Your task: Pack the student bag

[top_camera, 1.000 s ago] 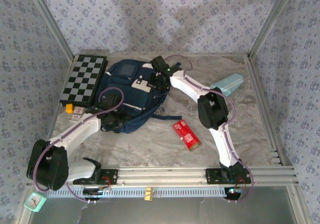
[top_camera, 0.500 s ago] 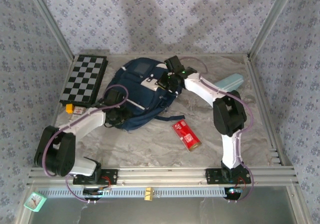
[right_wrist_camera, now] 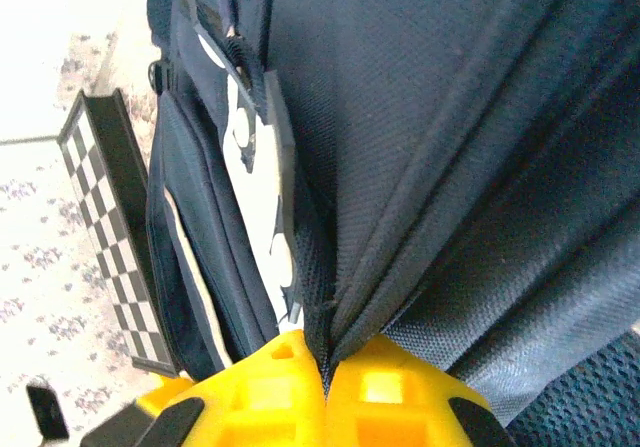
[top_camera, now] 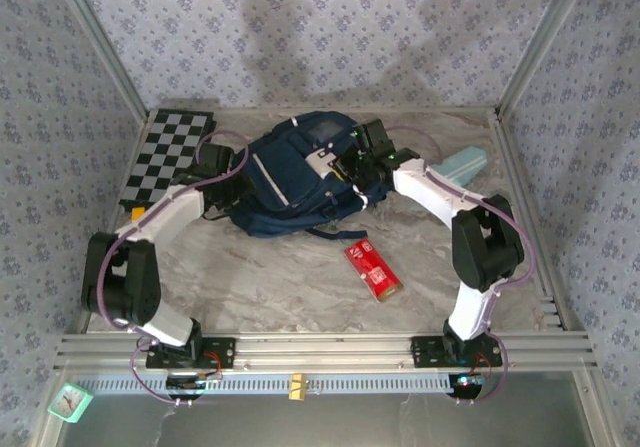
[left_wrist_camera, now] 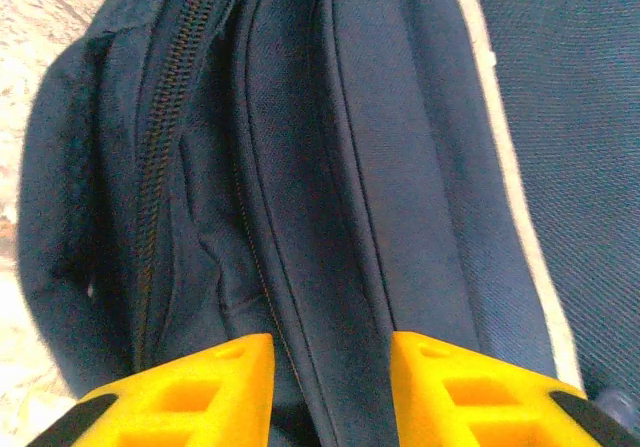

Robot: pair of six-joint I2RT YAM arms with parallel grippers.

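Item: the student bag (top_camera: 290, 182), navy blue fabric with a white trim stripe and a pale front patch. It lies at the far middle of the marbled desk (top_camera: 280, 287), with the chessboard (top_camera: 170, 152) to its left and the light-blue pencil case (top_camera: 462, 165) to its right. One dark strap trails off its near edge toward the red packet (top_camera: 372, 269). Left tool (top_camera: 232, 189): at the bag's left side. In the left wrist view the left tool (left_wrist_camera: 330, 372) has its yellow fingers (left_wrist_camera: 200, 392) set apart, and a piped ridge of navy fabric lies beyond the gap between them, not pressed. A dark zipper (left_wrist_camera: 165, 147) runs up the panel just left of that ridge, and the white trim stripe runs up the panel to its right. Right tool (top_camera: 348, 167): at the bag's upper right, beside the pale patch. In the right wrist view the right tool (right_wrist_camera: 325, 382) has its yellow fingers (right_wrist_camera: 250, 387) together, clamped on a pinch of dark mesh and navy fabric that rises taut from between them. The chessboard shows at the left of that view, beyond the bag. Red packet: flat on the desk, near and to the right of the bag, lying at an angle and apart from both tools. Pencil case: at the far right of the desk, apart from the bag. Small teal object (top_camera: 70, 400): at the near left corner, off the desk and below the rail.
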